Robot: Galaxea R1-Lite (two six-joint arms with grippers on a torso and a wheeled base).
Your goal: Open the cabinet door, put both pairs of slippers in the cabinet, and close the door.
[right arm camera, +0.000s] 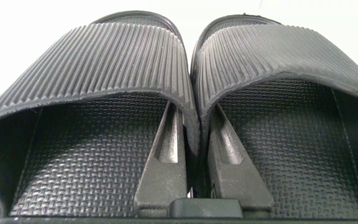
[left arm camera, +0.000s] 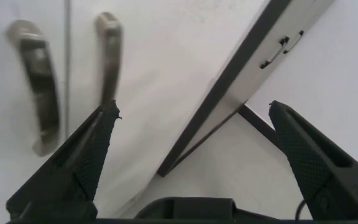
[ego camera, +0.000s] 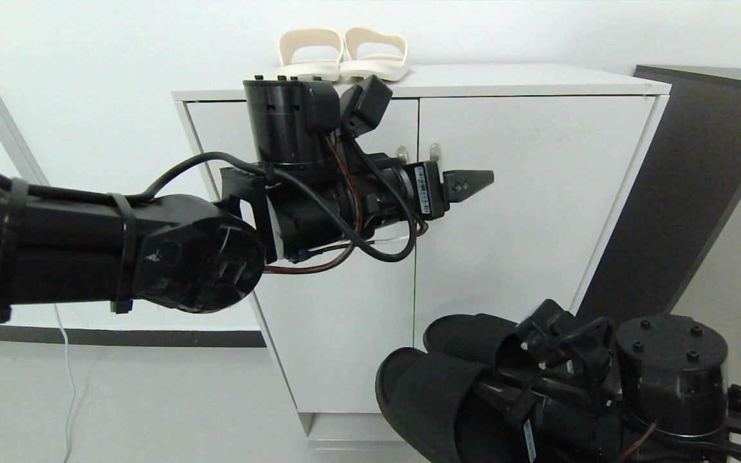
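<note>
The left tool (left arm camera: 191, 112) is held wide open by a handle (left arm camera: 109, 56), so the door (ego camera: 525, 193) can be pulled. The black slippers (right arm camera: 104, 68) are pinched together in the right tool (right arm camera: 194, 124), ready to go in.

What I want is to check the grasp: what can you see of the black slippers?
The black slippers are a pair of open-toed slides in what looks like soft rubber, with ribbed straps and finely studded footbeds. They lie side by side, inner walls pressed together, and the right gripper is shut on those walls, one finger inside each slipper. They hang in the air, low before the closed cabinet, apparently touching nothing else.
</note>
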